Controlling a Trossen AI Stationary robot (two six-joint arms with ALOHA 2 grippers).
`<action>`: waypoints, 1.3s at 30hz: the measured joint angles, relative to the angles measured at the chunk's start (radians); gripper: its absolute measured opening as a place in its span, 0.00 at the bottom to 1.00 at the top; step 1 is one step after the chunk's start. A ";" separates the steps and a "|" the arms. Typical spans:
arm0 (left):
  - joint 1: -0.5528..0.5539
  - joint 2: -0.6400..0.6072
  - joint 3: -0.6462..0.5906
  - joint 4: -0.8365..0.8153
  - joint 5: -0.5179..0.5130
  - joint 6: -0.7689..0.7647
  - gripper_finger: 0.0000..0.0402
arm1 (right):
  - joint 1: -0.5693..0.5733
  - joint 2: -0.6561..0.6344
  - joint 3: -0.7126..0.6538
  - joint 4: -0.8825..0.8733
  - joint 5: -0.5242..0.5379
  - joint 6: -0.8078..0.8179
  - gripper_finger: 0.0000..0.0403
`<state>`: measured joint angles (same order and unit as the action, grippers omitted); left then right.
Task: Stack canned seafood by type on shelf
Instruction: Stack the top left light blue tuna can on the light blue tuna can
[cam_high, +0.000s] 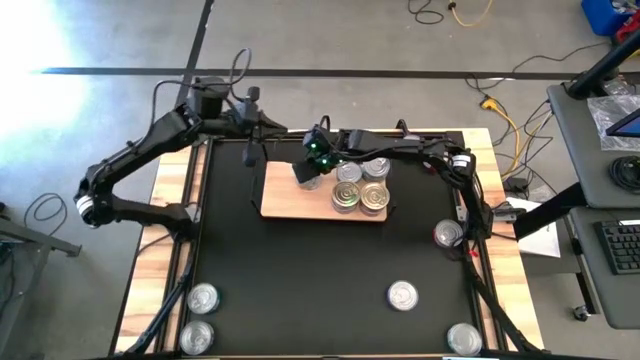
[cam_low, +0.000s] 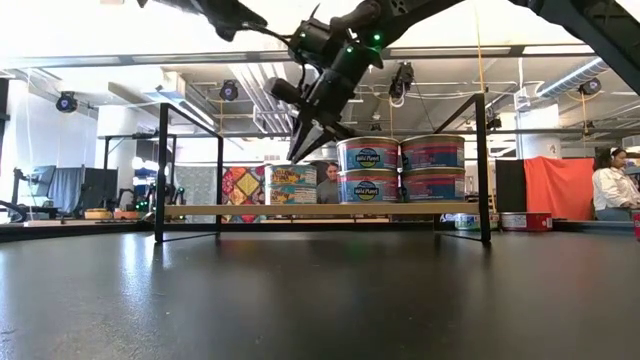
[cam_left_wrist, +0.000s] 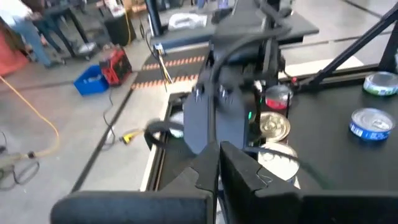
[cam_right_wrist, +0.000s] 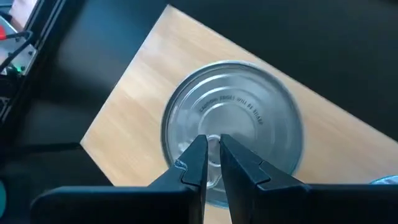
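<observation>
The light-wood shelf stands on the black mat. Two-high stacks of canned seafood fill its right half. One can with a silver top stands alone left of them. My right gripper is shut and slants down over this can's top, near the rim. In the low view its fingertips end right at the can's top edge. My left gripper is shut on nothing and held high over the mat's far left part, left of the shelf. My right gripper's shut fingers point slanting down at the lone can's silver top, close to its rim. I cannot tell whether they touch the lid or stop just above it. The can stands upright on the shelf board.
Loose cans lie on the mat: two at the near left, one near the middle, one at the near right, and a red-sided one at the right edge. The shelf's left end is bare wood.
</observation>
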<state>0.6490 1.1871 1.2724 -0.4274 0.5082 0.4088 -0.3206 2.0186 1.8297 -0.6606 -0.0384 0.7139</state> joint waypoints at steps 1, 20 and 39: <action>0.000 -0.015 0.000 0.000 0.001 0.000 0.00 | 0.000 0.000 -0.001 0.000 -0.002 0.000 0.08; 0.000 -0.144 0.000 -0.029 -0.001 -0.011 0.00 | -0.020 0.026 0.000 -0.025 0.013 -0.008 0.08; 0.000 -0.287 -0.027 -0.061 -0.001 -0.102 0.00 | -0.023 -0.004 -0.003 -0.125 0.045 -0.042 0.08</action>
<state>0.6487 0.9003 1.2451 -0.4886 0.5076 0.3065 -0.3431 2.0144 1.8265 -0.7858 0.0067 0.6724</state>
